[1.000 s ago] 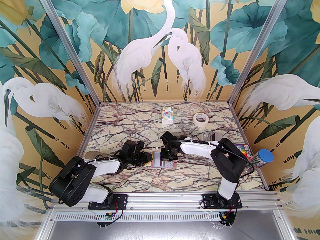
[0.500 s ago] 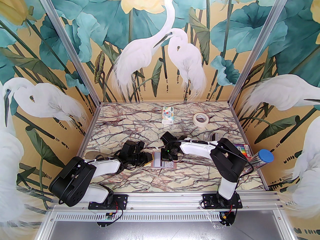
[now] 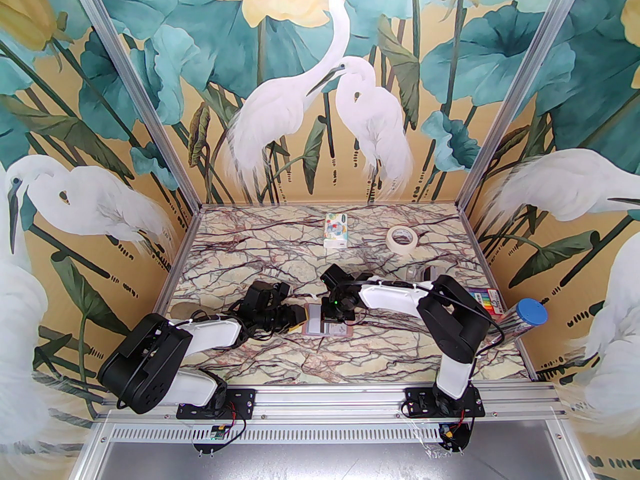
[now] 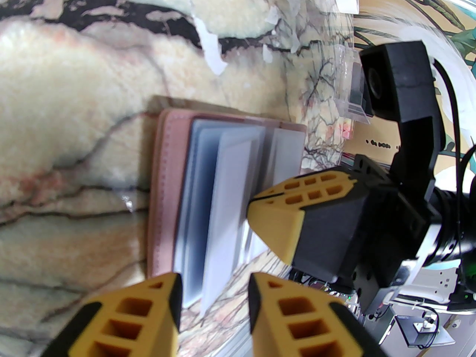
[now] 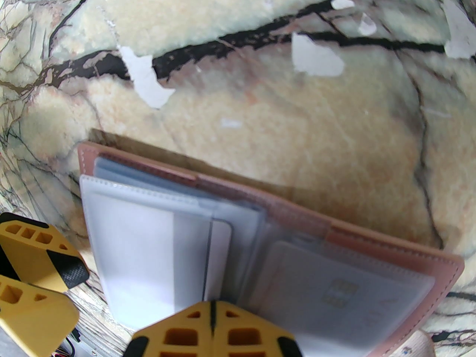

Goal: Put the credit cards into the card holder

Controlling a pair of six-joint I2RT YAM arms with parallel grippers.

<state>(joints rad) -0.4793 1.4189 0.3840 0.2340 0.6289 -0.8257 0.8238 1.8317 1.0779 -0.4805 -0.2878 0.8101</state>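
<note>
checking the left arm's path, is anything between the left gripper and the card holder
Nothing visible. The open left gripper sits right at the holder; the shut right gripper rests on its pages.

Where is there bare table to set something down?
Free: left of the tissue pack, and between the card holder and the near rail. Crowded: left gripper and right gripper at it; tape roll, striped pack on the right.

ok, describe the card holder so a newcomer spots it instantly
Start at the middle of the veined marble table. The flat dusty-pink leather-like card holder lies open there. Unlike the white patterned tissue pack behind, it shows translucent sleeves within a stitched pink border.
</note>
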